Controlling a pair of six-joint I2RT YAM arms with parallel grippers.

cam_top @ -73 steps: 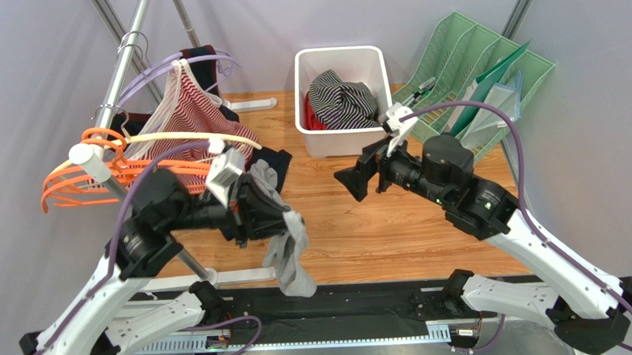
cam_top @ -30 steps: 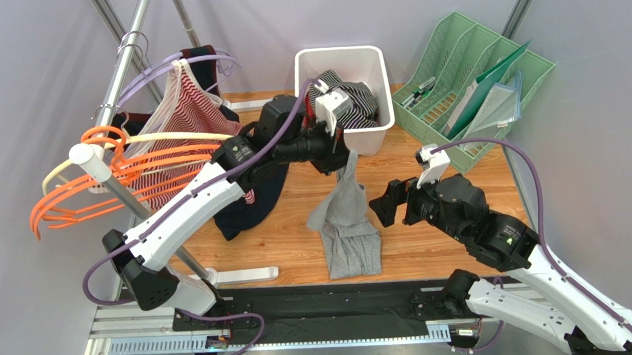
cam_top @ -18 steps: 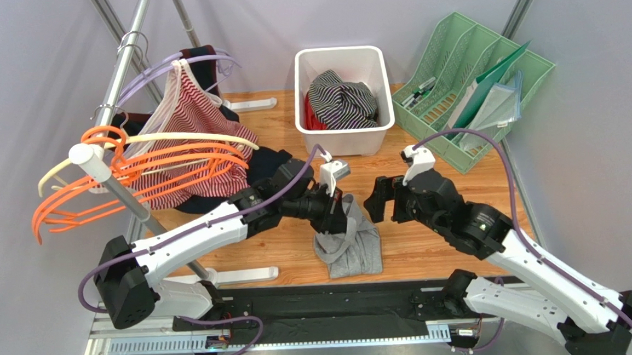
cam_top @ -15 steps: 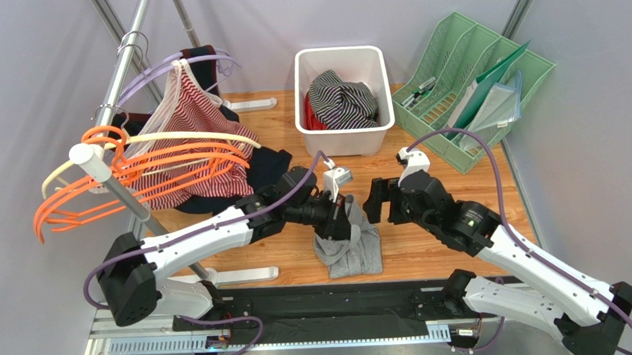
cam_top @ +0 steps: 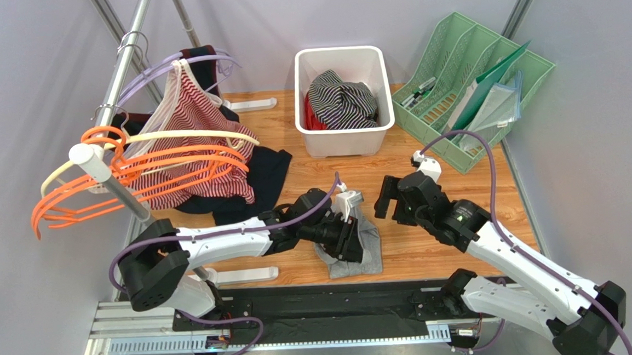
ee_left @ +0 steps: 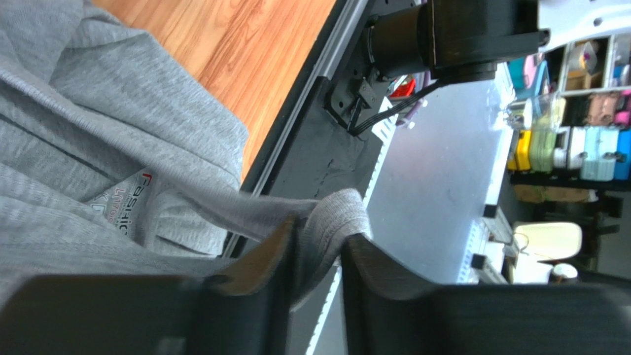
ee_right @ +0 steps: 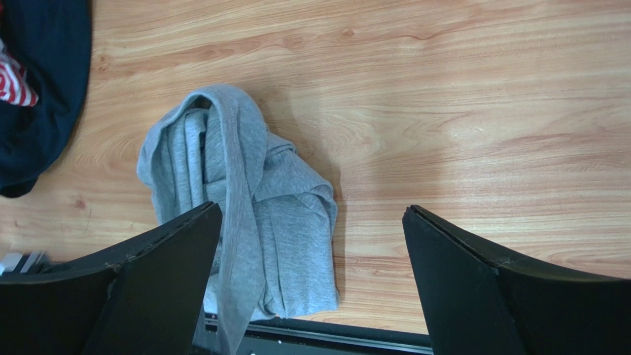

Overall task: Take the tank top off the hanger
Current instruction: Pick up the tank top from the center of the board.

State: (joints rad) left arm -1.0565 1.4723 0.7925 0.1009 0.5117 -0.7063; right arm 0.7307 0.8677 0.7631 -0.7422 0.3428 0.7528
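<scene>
Top external view: grey tank top (cam_top: 364, 242) is lying crumpled on the tabletop (cam_top: 415, 258) near its front edge, well apart from the orange hangers (cam_top: 130, 176) hanging on the rack at left. Left arm is reaching low over the garment. Left wrist view: left fingers (ee_left: 385, 296) are standing narrow, pinching a ribbed strap of the grey fabric between them. Right fingers (ee_right: 148, 281) are hovering spread wide above the tabletop just beside the garment, holding nothing. Right wrist view: tank top is sitting bunched in long folds, with a dark blue garment (ee_right: 37, 111) lying apart at upper left. A red-striped top (cam_top: 192, 119) is hanging on the rack. A white bin (cam_top: 346, 143) is holding striped clothes.
</scene>
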